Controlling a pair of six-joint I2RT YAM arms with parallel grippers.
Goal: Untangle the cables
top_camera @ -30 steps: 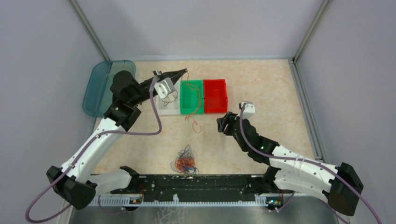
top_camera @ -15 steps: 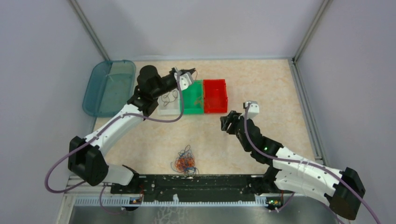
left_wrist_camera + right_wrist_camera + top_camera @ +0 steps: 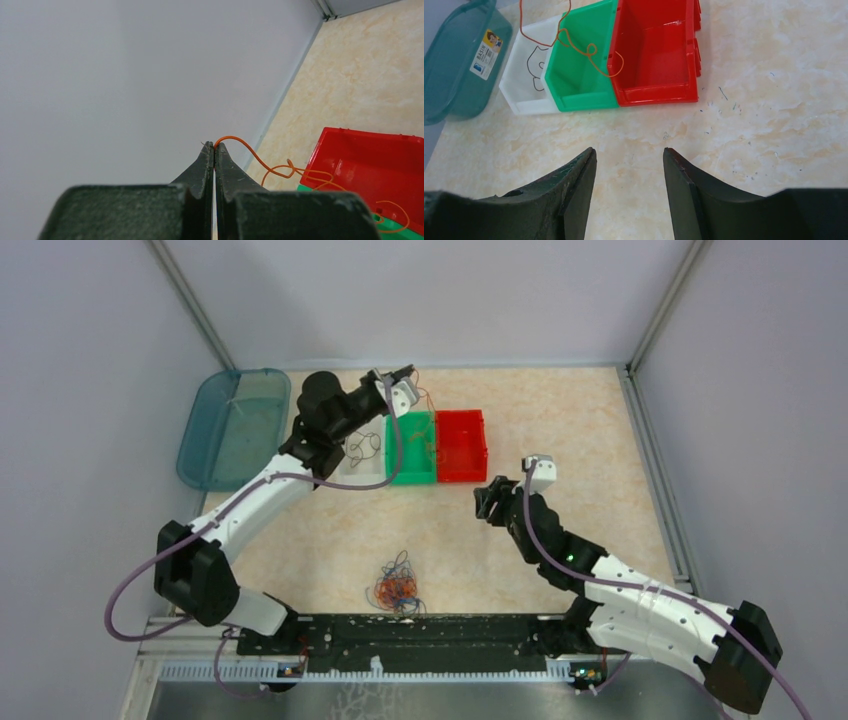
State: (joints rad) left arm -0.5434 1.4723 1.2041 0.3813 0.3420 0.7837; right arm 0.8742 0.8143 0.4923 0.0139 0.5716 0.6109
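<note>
My left gripper [image 3: 408, 373] is raised behind the bins and shut on one orange cable [image 3: 260, 162], pinched at the fingertips [image 3: 221, 152]. The cable hangs down across the green bin [image 3: 412, 475] and the red bin [image 3: 462, 472]. It also shows in the right wrist view [image 3: 579, 45]. A dark cable [image 3: 536, 67] lies in the white bin [image 3: 358, 472]. A clump of blue, orange and dark cables [image 3: 397, 585] lies on the table near the front. My right gripper [image 3: 487, 502] is open and empty, low over bare table in front of the red bin.
A teal basin [image 3: 215, 440] lies at the back left beside the white bin. Grey walls close in the left, back and right. A black rail [image 3: 420, 635] runs along the near edge just in front of the clump.
My left gripper has swung right and back from over the white bin, lowering the orange cable. The right gripper shifted slightly right.
</note>
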